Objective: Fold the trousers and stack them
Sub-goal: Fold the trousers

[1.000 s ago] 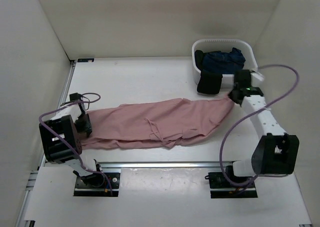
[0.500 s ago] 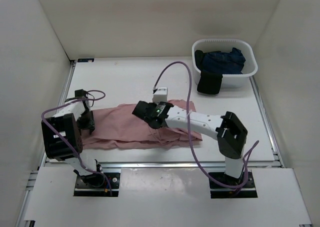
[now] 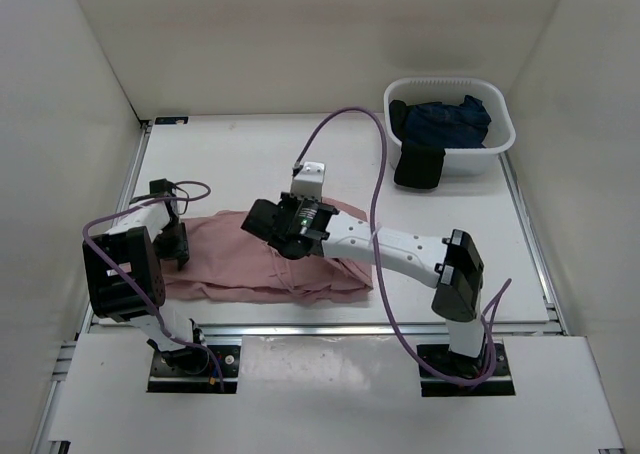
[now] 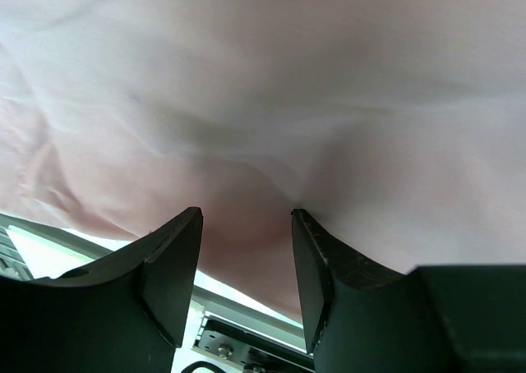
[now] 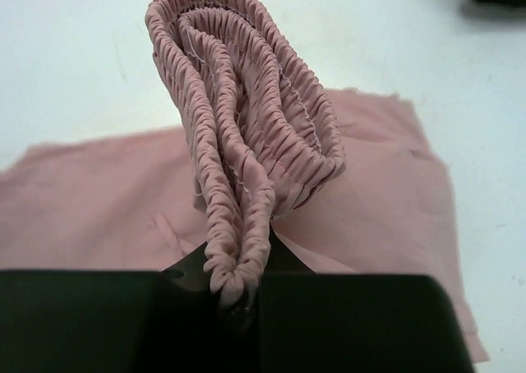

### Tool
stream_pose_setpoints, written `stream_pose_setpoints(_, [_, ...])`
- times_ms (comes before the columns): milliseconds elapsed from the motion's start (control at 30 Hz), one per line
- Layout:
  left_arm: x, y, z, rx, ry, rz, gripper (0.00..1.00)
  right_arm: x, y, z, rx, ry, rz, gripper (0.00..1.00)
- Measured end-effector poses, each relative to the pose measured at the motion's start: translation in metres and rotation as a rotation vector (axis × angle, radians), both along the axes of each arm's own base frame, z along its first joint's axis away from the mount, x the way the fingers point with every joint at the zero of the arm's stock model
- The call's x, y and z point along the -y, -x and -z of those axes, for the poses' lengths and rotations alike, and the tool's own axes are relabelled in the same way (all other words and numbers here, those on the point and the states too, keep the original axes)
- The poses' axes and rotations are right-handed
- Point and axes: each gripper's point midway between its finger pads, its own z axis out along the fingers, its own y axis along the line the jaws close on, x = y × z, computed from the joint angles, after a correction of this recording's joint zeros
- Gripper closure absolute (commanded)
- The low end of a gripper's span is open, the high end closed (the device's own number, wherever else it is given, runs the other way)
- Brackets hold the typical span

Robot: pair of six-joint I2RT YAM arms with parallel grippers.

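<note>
Since the dusty-pink soft cloth trousers (image 3: 235, 264) are light and limp, sagging wherever unsupported, the ribbed elastic waistband (image 5: 246, 143) is the firm spot to pinch, and the right gripper (image 3: 262, 220) is clamped right on it! The left gripper (image 3: 176, 245) stands with jaws apart at the leg end. A second ago they lay stretched full length along the white bench (image 3: 250, 159); now the waist has swept leftward, doubling them over.

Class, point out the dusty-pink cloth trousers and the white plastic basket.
dusty-pink cloth trousers (image 3: 230, 264): top view, flat left half.
white plastic basket (image 3: 470, 162): top view, front wall.
</note>
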Motion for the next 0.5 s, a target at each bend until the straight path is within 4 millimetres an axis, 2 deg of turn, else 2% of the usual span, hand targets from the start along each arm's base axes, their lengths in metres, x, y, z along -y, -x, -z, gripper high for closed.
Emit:
stream_pose_setpoints(133, [0.0,0.001,0.001,-0.004,0.001,0.0,0.41,-0.007,-0.001,-0.037,0.121,0.011,-0.023,1.0])
stream_pose_setpoints(200, [0.0,0.002,0.001,-0.005,0.001,0.0,0.41,-0.019,0.007,-0.05,0.17,0.021,-0.069,1.0])
stream_pose_setpoints(300, [0.001,0.004,0.003,-0.014,0.004,0.0,0.41,-0.044,0.019,-0.057,0.179,0.005,-0.127,1.0])
stream_pose_setpoints(400, [0.002,0.006,0.007,-0.024,0.006,0.0,0.42,-0.072,0.021,-0.046,0.159,-0.007,-0.172,1.0])
stream_pose_setpoints(500, [0.002,0.008,0.01,-0.034,0.008,0.0,0.42,-0.09,0.016,-0.012,0.11,0.023,-0.224,1.0])
